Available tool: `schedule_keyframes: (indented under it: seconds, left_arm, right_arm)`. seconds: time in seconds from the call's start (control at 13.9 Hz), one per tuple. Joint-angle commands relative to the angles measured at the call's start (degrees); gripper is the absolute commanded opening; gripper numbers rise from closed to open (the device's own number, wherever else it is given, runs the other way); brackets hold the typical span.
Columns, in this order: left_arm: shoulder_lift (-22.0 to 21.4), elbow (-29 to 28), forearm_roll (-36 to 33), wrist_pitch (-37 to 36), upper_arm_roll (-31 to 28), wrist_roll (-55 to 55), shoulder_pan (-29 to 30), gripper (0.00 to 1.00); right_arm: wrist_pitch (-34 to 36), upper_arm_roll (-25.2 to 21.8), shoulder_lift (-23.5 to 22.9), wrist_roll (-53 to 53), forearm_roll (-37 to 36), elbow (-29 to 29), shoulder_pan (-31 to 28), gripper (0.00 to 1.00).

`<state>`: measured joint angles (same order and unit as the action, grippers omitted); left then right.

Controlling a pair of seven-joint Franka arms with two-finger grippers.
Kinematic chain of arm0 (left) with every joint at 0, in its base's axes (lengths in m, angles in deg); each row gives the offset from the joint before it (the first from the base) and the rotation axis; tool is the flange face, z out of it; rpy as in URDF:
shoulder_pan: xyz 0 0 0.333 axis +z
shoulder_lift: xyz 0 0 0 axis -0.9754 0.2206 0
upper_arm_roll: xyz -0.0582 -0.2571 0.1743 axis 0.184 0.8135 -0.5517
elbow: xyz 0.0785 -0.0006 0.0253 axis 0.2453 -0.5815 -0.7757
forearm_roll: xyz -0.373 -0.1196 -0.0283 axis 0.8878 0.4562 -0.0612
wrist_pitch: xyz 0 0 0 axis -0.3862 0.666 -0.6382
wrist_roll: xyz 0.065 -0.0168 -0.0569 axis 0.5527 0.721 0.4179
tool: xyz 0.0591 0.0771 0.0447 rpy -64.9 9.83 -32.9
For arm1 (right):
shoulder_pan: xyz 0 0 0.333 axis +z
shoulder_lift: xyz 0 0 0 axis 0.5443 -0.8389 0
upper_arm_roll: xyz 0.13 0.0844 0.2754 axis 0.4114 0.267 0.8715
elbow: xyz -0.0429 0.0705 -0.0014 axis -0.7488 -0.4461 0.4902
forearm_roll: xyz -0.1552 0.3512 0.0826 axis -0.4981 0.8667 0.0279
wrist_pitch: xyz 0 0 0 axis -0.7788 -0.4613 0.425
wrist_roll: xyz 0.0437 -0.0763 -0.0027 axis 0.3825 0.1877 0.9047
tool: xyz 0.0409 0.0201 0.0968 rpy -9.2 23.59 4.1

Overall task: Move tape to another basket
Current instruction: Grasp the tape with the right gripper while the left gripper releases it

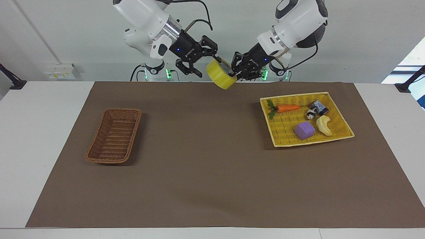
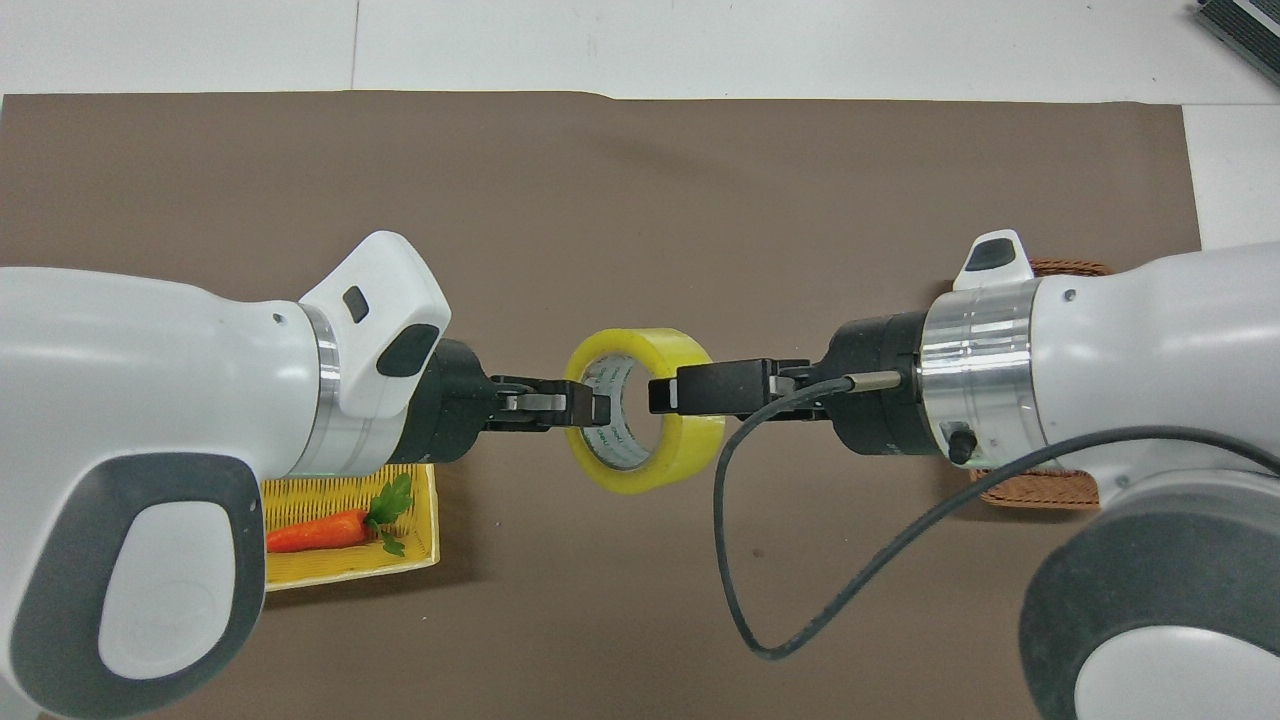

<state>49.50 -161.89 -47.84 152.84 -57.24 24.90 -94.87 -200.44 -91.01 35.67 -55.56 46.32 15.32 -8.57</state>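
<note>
Clamping one wall of the tape [image 1: 220,77], the left gripper [image 1: 233,73] holds the yellow roll in the air over the brown mat's [image 1: 206,159] edge nearest the robots, about midway between the two arms. In the overhead view its fingertips [image 2: 585,408] pinch the roll's rim from the left arm's end, one finger inside the grey-white core and one outside, and the roll hangs tilted with its hole facing up.

The right gripper [image 1: 212,61] meets the tape from the other end, its jaws spread wide around the roll's wall, one finger above the rim and one lower down. Whether they touch the tape I cannot tell. Both arms stretch toward each other, nearly in a line.

The dark-brown woven basket [image 1: 114,135] rests on the mat toward the right arm's end of the table, well apart from the tape. Toward the left arm's end lies a flat yellow tray [image 1: 285,131] holding a carrot [image 1: 287,108], a purple cube [image 1: 304,130], a pale banana-shaped piece [image 1: 323,125], a small panda figure [image 1: 310,115] and a small dark can [image 1: 320,107].
</note>
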Motion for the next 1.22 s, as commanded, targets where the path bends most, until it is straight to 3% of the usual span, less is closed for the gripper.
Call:
schedule_keyframes:
  seconds: [0.0, 0.07, 0.22, 0.36, 0.58, 0.65, 0.79, 1.15]
  left_arm:
    - [-1.2, -0.8, 1.5, 2.5, 0.0, -1.1, -1.2, 0.00]
    - [-1.1, -0.8, 1.5, 3.5, 0.0, -1.2, -1.2, 0.00]
    - [-1.0, -0.9, 1.6, 3.9, 0.1, -1.2, -1.2, 0.00]
    - [-1.1, -1.1, 1.6, 3.8, 0.1, -1.1, -1.2, 0.00]
    - [-1.1, -1.1, 1.6, 3.8, 0.1, -1.1, -1.2, 0.00]
    - [-1.0, -1.1, 1.6, 3.8, 0.1, -1.0, -1.2, 0.17]
    - [-1.0, -1.0, 1.5, 3.7, 0.1, -1.2, -1.3, 1.00]
    - [-2.1, -1.0, 1.6, 1.7, -0.5, -4.1, -0.7, 1.00]
  right_arm:
    - [-1.3, 1.0, 1.6, 1.6, -0.2, 1.9, 0.2, 1.00]
    - [-1.2, 0.9, 1.5, 1.1, -0.5, 1.9, 0.0, 0.98]
    - [-1.3, 0.9, 1.2, 1.4, -1.0, 1.5, -0.6, 0.35]
    - [-1.1, 0.8, 1.1, 2.4, -0.9, 1.4, -0.7, 0.00]
    - [-1.0, 0.9, 1.1, 5.9, -1.4, 1.3, -0.6, 0.00]
    - [-1.1, 0.8, 0.9, 6.0, -1.6, 1.0, -0.6, 0.00]
    - [-1.3, 0.8, 0.7, 5.7, -1.7, 0.9, -0.7, 0.00]
    - [-0.8, 0.7, 0.6, 4.4, -7.1, 0.9, -2.3, 0.00]
